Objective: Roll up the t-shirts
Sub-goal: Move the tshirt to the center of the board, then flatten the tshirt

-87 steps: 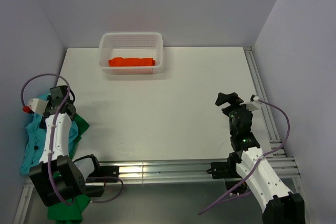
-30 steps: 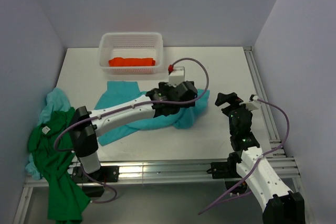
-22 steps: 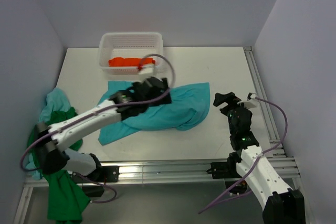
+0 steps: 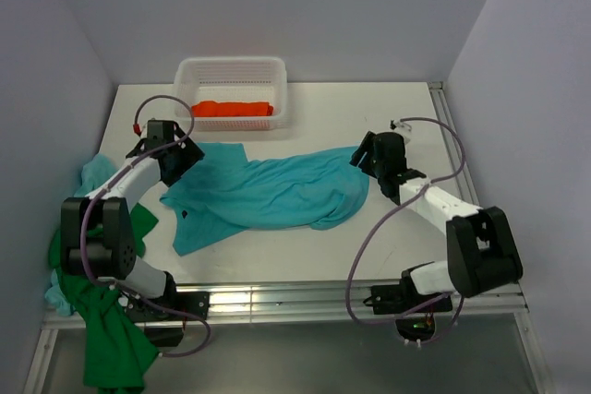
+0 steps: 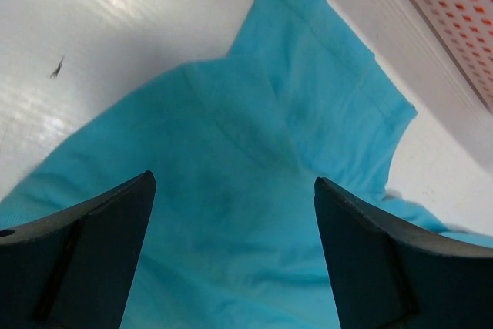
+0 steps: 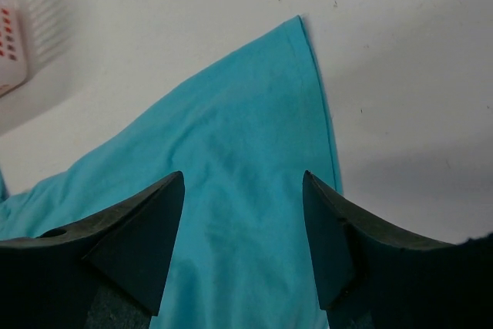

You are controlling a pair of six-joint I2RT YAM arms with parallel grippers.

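"Claws, seen from above?"

"Left claw (image 4: 180, 156) sits at the left end of the spread turquoise t-shirt (image 4: 277, 196), right claw (image 4: 363, 152) at its right end. Its long axis runs left to right across the bench (image 4: 369, 108), bare room behind and to the right. White basket (image 4: 231, 63) at the far edge holds an orange-red t-shirt (image 4: 233, 109); a green t-shirt (image 4: 113, 350) hangs off the near-left corner."

"Left wrist?"

"Jaws wide above a sleeve (image 5: 339, 90), gripping nothing."

"Right wrist?"

"Jaws apart over the shirt's stitched edge (image 6: 323, 113), nothing pinched, bare bench beyond."
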